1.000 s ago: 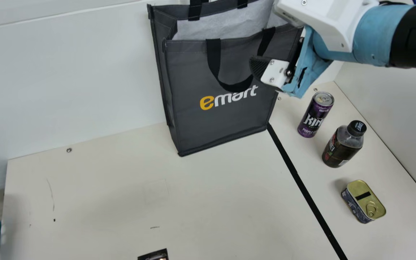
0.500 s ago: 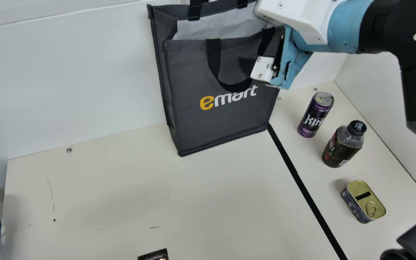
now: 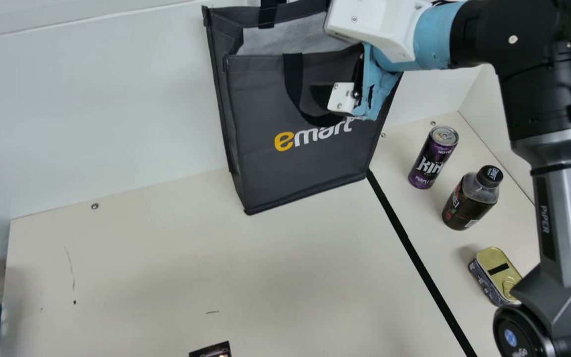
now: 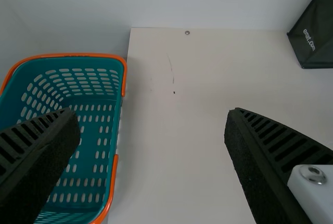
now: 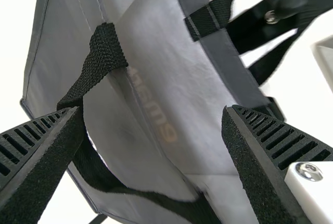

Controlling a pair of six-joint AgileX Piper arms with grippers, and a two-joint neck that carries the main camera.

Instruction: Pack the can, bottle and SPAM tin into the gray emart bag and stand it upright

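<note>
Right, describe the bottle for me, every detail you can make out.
The bottle stands upright and unheld on the cream table, between the can and the SPAM tin. It is short and stout, with a black cap bearing pale print, a see-through shoulder that looks like plastic, and a dark wrapper with red, pale lettering and a small white patch low down. Only the table seems to touch it.

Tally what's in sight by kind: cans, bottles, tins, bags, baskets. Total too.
Cans: 1, purple can
Bottles: 1, black-capped bottle
Tins: 1, SPAM tin
Bags: 1, gray emart bag
Baskets: 1, teal basket
Total: 5, leaving out a dark item cut off at the main view's bottom edge, kind unclear.
</note>
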